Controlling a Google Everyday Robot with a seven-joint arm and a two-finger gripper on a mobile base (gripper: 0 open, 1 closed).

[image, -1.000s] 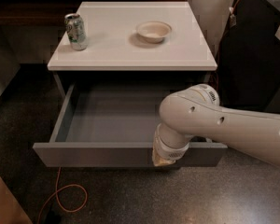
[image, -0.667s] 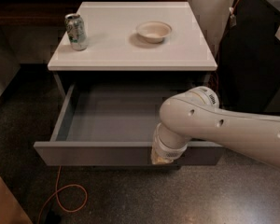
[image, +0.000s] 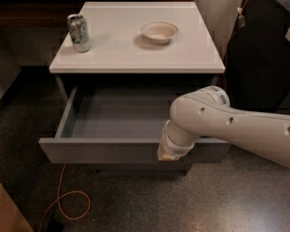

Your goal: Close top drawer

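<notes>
Camera view shows the pincer (image: pixel 168 152) pressed low at the front panel of the top drawer (image: pixel 111 120), which stands far out, mostly to its left; whether the pincer is apart or together I cannot tell. Pushing right of centre could skew and jam the drawer, or the pincer might slip over the panel's edge.

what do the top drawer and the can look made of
The top drawer looks like painted wood or laminate: matte grey, no glare; can't tell which. The can is likely metal, with a glinting rim. The gripper sits at the drawer's front panel.
</notes>
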